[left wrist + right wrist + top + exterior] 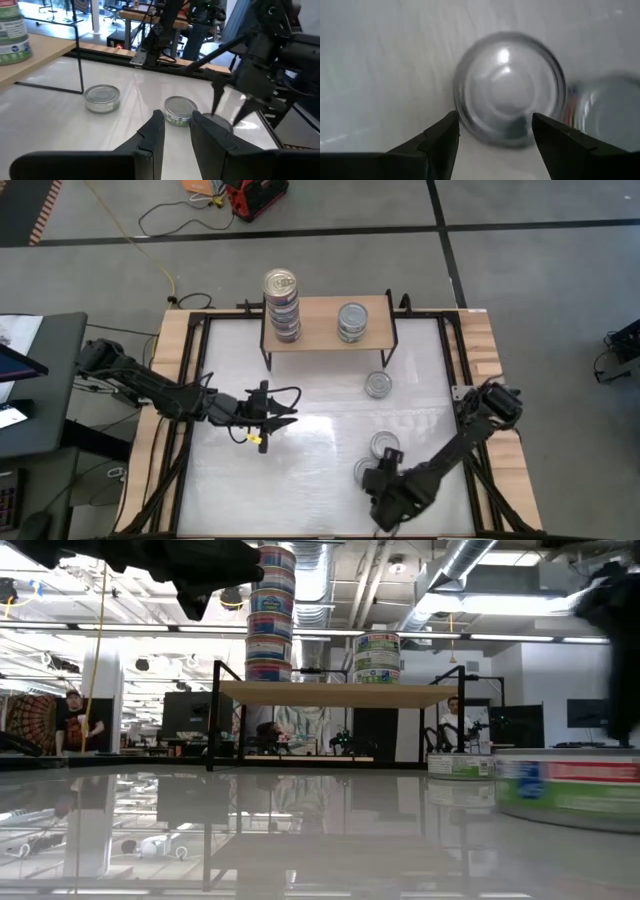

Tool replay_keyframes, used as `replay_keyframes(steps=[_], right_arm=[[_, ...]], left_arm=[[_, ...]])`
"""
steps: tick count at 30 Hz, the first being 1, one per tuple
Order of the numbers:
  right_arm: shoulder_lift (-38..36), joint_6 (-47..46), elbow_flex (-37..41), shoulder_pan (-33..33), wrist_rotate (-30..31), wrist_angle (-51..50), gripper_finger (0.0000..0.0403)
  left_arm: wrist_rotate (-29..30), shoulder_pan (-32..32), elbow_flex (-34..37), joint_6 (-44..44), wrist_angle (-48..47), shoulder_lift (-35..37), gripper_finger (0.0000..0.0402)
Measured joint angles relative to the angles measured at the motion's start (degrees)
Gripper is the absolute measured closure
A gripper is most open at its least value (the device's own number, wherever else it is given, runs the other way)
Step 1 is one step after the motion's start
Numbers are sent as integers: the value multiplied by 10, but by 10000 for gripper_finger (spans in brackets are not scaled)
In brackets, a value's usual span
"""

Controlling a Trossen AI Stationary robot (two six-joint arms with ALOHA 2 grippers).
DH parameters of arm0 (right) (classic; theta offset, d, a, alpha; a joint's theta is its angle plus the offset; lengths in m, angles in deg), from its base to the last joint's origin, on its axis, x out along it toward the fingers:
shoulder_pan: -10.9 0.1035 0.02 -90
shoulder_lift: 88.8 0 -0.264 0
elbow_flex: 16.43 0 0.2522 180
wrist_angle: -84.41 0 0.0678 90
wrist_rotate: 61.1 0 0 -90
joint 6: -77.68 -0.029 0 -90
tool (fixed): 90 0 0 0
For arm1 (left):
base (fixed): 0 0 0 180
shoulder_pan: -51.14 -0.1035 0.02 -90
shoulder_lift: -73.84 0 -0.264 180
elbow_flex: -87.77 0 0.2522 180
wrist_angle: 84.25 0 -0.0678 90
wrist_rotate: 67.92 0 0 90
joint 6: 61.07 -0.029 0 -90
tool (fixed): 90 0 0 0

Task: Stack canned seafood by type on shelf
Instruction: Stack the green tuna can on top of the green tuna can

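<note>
— Right gripper (372, 476) first: where does it sit against the tins?

— Low at the near right part of the white table (300, 470), fingers spread, directly over a silver-lidded tin (510, 97). In the right wrist view that round lid lies between the two dark fingers (437, 137) and just ahead of their tips, with nothing pinched. A second tin (610, 110) lies close beside it, on the side of the other finger.

— So which way does the move go?

— Straight down, I judge. The tin is flat and round, so it has no long axis to line up with; what matters is that the neighbouring tin leaves little room for the finger on that side.

— And the left gripper (262, 408)?

— Hovering mid-table, well apart from those tins, holding nothing, its fingers only narrowly parted. The right arm is plainly nearer.

— Where does the tin belong?

— On the shelf (325, 330) at the far edge. A tall stack of gold-lidded tins (282, 305) stands on its left part and a short silver-lidded stack (352, 322) on its right. One more loose silver tin (378, 385) rests on the table just in front of the shelf.
</note>
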Motion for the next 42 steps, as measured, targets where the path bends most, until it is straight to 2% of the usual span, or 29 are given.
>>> replay_keyframes(steps=[11, 18, 22, 25, 34, 38, 42], right_arm=[[3, 176, 0, -113, -16, 102, 127], [-23, 201, -50, -132, 8, 35, 127], [-64, 170, -60, -125, 20, -28, 127], [-102, 110, -59, -118, 20, -71, 127], [-208, -8, 29, -80, 87, 12, 127], [-212, -81, 65, -77, 90, 16, 127], [-212, -118, 65, -60, 90, 24, 127]], left_arm=[[-30, 9, 0, -21, -3, 2, 315], [-29, -3, 0, 8, -4, -1, 315], [-29, -23, 0, 8, 3, -1, 315], [-33, -28, 0, -8, 10, -7, 315], [-65, -30, 0, -54, 119, -92, 315], [-121, -30, 0, -41, 153, -126, 315], [-169, -30, 0, -4, 136, -142, 315]])
